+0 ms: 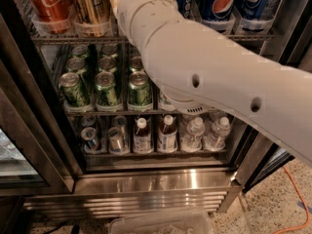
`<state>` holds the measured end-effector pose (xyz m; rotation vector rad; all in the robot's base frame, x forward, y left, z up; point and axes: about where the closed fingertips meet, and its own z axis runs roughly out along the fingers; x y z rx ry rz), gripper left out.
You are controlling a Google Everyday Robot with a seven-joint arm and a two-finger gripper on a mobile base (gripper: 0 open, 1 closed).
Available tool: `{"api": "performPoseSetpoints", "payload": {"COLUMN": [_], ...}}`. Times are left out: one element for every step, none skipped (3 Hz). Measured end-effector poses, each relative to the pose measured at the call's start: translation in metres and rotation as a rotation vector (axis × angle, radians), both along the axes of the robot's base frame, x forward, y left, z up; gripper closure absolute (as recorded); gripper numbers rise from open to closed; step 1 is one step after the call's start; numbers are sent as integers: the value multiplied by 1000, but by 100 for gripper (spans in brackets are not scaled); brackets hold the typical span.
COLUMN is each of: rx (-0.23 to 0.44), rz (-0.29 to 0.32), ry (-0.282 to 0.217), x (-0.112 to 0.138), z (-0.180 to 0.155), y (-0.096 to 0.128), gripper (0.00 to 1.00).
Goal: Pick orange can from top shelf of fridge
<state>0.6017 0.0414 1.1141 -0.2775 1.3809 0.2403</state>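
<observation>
Camera view: claw hidden behind arm (195,67), prob. near orange can (91,4), state unclear

The orange can (90,4) is seen as glossy, copper-toned metal, seated in a cloudy clear-white plastic tray (92,29) on the grey metal wire of the top shelf (68,39). The fridge (146,182) is faced at its base in brushed stainless steel with soft reflections, while the arm (209,77) is shelled in smooth, matt white plastic, its gripper hidden past the arm's upper end at the top edge. A speckled, stone-like finish is shown by the floor (273,204).
</observation>
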Motion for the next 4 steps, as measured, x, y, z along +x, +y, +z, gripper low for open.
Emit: {"api": "performPoseSetpoints", "payload": {"rx": [17,19,45,46], "rz": [11,19,11,9], "ry": [7,41,106,109], "x": [-5,-13,-23,-23], "z": [3,-4,-15,-13], "y": [1,-7,-29,-31], "gripper": [100,100,100,100]}}
